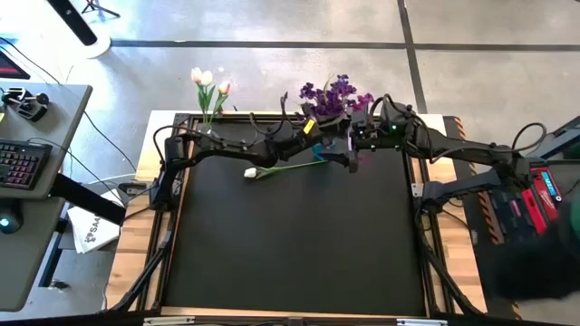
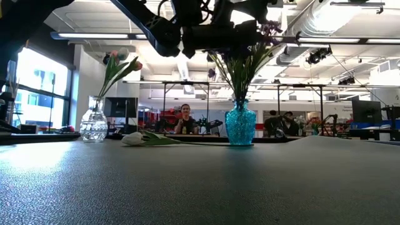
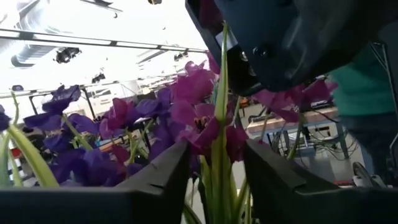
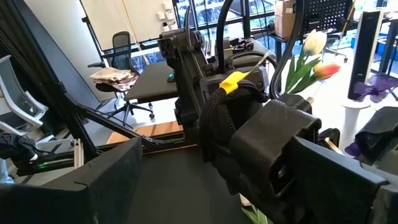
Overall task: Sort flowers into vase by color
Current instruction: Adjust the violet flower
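At the upper middle of the high view, the left tool [image 3: 214, 168] grips a green stem among the purple flowers [image 1: 337, 93] over the blue vase [image 2: 240, 124]. The right tool [image 1: 355, 145] hangs open just beside it. A white tulip [image 1: 254, 171] lies on the bench [image 1: 290, 244] to the left.

This is looking like a robotics lab set in an open industrial hall. Exposed ducts [image 2: 312, 22] and long strip lights [image 2: 187, 39] are running across the high ceiling, and the floor [image 1: 299, 63] is showing bare concrete. People [image 2: 185, 119] are sitting at workstations far behind the counter [image 2: 200, 181]. At nine o'clock from the counter a desk is carrying a keyboard [image 1: 20, 163], and an office chair [image 4: 118, 78] is standing by tall windows [image 4: 205, 12].
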### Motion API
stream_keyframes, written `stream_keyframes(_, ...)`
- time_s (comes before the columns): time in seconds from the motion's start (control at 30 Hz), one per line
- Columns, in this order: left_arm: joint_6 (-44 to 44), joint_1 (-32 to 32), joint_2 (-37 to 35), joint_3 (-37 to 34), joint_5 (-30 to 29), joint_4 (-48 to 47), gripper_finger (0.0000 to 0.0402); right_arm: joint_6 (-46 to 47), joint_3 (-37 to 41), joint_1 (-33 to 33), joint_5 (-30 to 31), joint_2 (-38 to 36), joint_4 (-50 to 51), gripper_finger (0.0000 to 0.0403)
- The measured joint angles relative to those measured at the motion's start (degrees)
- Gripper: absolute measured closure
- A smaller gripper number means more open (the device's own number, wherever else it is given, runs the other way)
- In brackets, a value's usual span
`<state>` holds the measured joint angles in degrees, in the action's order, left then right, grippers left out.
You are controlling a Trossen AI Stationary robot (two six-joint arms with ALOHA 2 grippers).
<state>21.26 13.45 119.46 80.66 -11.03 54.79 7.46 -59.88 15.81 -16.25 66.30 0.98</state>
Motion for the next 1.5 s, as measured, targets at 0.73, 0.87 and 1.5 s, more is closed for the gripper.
stream_keyframes(0.73, -1.18, 0.27, 0.07, 0.00, -1.64, -5.66, 0.0401, 6.77, 0.04, 1.62, 1.24, -1.23, 8.63, 0.0029)
stream_keyframes(0.87, -1.19, 0.26, 0.07, 0.00, -1.57, -6.18, 0.0402, 4.25, 0.04, 1.66, 2.69, -1.22, 5.98, 0.0029)
stream_keyframes(1.5, -3.14, 1.08, 0.07, 0.00, -1.38, -8.49, 0.0401, 18.67, 0.00, 6.75, -8.00, -5.96, -3.02, 0.0029)
